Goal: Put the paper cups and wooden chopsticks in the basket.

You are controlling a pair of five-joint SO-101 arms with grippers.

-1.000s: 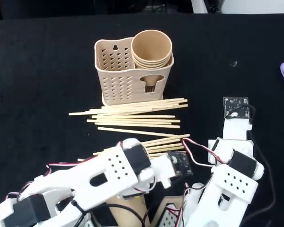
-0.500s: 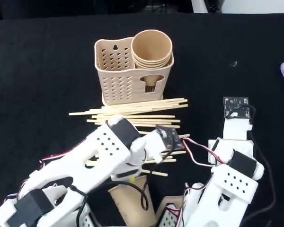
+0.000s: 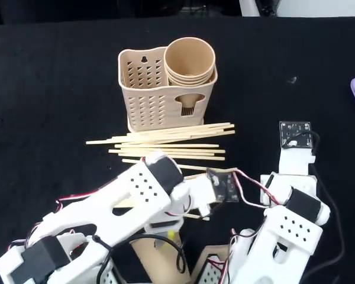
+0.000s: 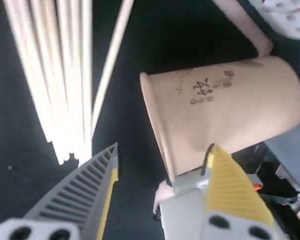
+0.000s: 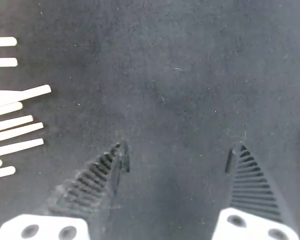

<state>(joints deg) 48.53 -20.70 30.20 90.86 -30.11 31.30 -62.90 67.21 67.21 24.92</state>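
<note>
Just beyond left gripper (image 4: 163, 146), paper cup (image 4: 225, 110)

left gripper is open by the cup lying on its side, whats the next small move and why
Probably shut the left gripper on the paper cup. The cup lies on its side with its rim between the open jaws: one jaw is over its wall, and the other is beside the chopsticks. Closing now should pinch the rim, likely without catching a stick.

beige basket (image 3: 148, 97), perforated in rows of dark slots. tan paper cups (image 3: 190, 59); dark print marks on the lying cup (image 4: 225, 107). pale wooden chopsticks (image 3: 165, 144). black table (image 3: 47, 77). white arms (image 3: 124, 207) with black servos (image 3: 164, 171). grey ribbed, yellow-faced fingers (image 4: 229, 187) on the left gripper (image 4: 162, 149).
</note>
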